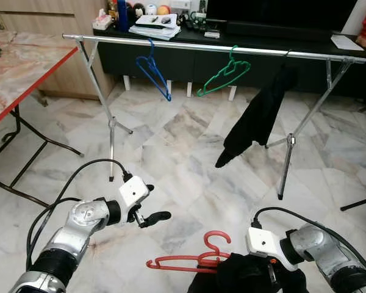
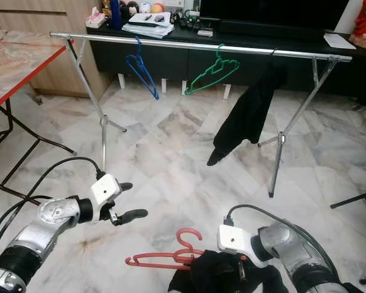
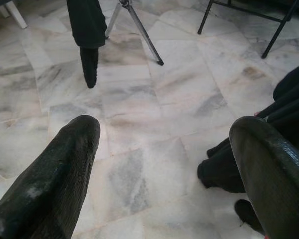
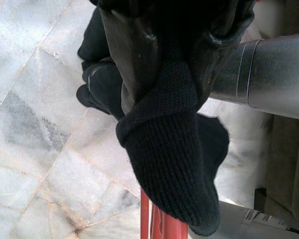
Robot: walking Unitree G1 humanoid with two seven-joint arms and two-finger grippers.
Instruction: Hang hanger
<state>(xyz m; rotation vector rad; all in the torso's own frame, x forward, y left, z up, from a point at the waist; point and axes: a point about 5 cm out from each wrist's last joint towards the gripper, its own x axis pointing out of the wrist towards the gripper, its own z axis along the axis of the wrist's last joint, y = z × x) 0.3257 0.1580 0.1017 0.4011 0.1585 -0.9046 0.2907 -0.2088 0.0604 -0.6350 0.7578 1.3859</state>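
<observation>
Lying crosswise, red hanger, hook toward rail

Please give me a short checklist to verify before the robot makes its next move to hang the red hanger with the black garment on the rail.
1. Right gripper shut on the black knitted garment: ok.
2. Red plastic hanger inside the garment: cannot tell; its hook and one arm stick out.
3. Left gripper open and free to help: ok.
4. Free space on the silver metal clothes rail between the blue hanger and the green hanger: ok.
5. Rail within reach from here: not ok; it stands well ahead across the marble floor.
</observation>
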